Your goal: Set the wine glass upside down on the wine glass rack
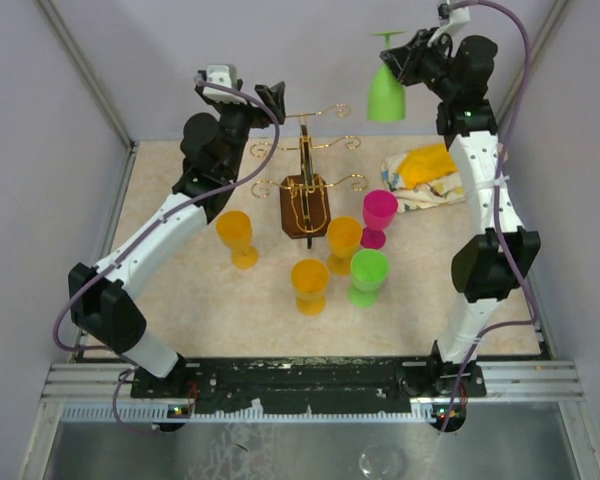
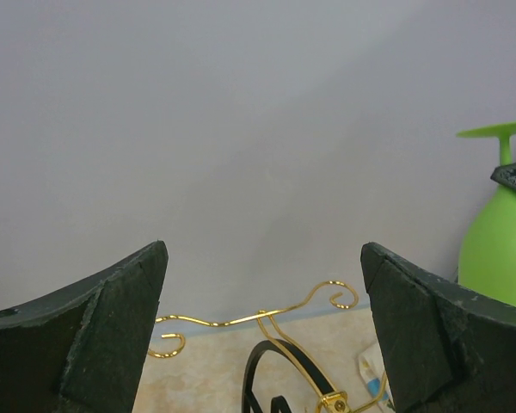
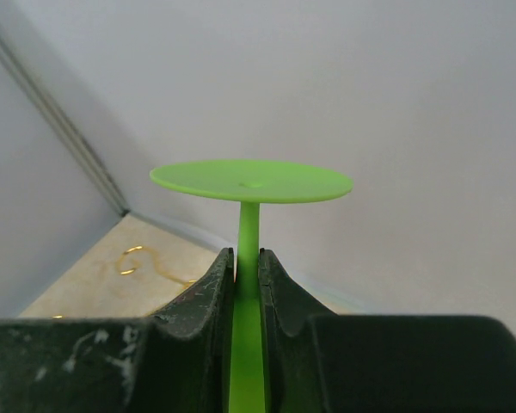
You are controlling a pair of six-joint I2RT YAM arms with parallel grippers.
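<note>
My right gripper [image 1: 402, 62] is shut on the stem of a green wine glass [image 1: 386, 95], held upside down high at the back right, foot up. In the right wrist view the stem [image 3: 248, 249] sits between the shut fingers, the round foot above them. The wine glass rack [image 1: 306, 185], gold wire on a dark brown base, stands mid-table, left of and below the held glass. My left gripper [image 1: 276, 100] is open and empty, raised in front of the rack's left arms; its view shows the rack's top arm [image 2: 258, 317] between its fingers, and the green glass [image 2: 499, 249] at right.
Three orange glasses [image 1: 237, 236] [image 1: 310, 284] [image 1: 343, 243], a pink glass [image 1: 378, 216] and another green glass [image 1: 368, 276] stand in front of the rack. A yellow-and-white cloth [image 1: 427, 174] lies at the right. Grey walls close in the back and sides.
</note>
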